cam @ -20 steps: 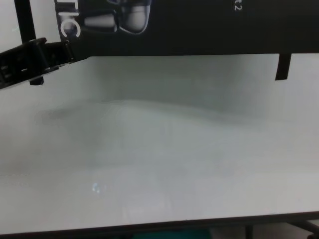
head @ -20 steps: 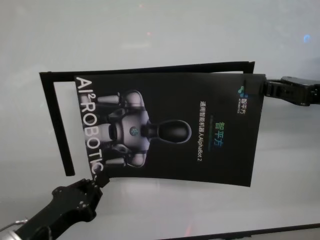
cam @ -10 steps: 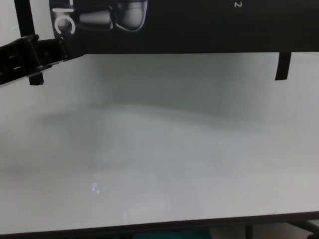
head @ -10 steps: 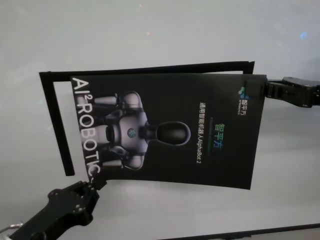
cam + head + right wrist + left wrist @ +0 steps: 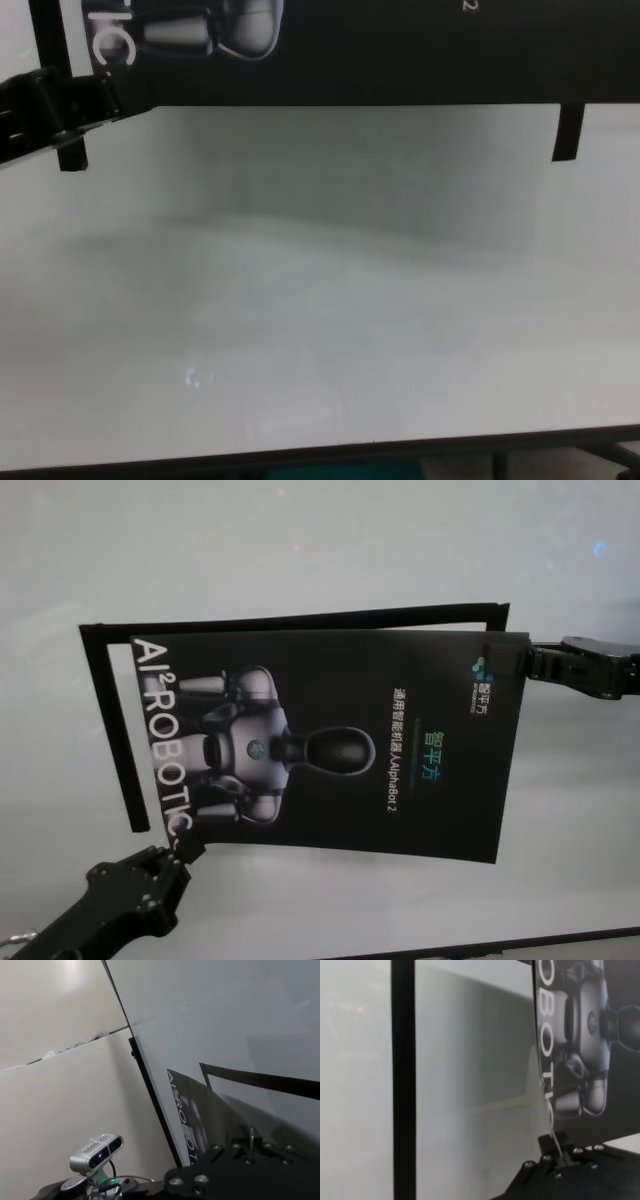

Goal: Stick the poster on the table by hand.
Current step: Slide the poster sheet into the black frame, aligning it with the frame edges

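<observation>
The left gripper [image 5: 190, 852] pinched the poster [image 5: 330, 745] at its near-left corner. The poster hung between the grippers over the table [image 5: 320, 550], long axis running left to right, overlapping the black frame strips [image 5: 105, 720]. It was glossy black with white lettering and a robot picture. The right gripper [image 5: 530, 662] clamped its far-right corner.
</observation>
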